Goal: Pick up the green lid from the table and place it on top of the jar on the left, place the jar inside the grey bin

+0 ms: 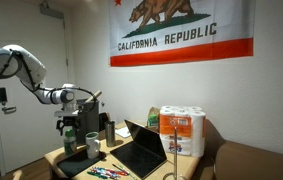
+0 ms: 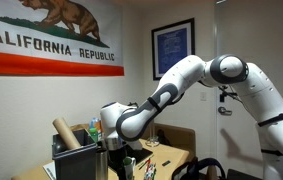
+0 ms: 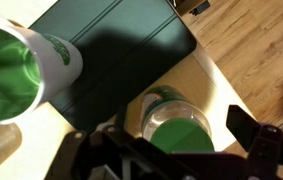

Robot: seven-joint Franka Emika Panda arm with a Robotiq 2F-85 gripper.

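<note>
My tool (image 3: 166, 138) stands wide (nothing held) around the jar (image 3: 161, 100), which is capped with the green lid (image 3: 181, 135) and sits at the grey bin's (image 3: 121, 50) corner on the pale bench (image 3: 41, 135). Beyond the bin, a California flag (image 1: 181, 30) hangs on the wall.

California flag (image 1: 181, 30) on wall; open laptop (image 1: 146, 150) — paper towels (image 1: 184, 132) just beside it

wrist view: the jar (image 3: 151, 106) and lid (image 3: 181, 128) are cut off by the bottom edge and the dark gripper (image 3: 167, 142). left of the jar, a cup (image 3: 6, 70) runs off frame. exterior views: jar too small to tell.
</note>
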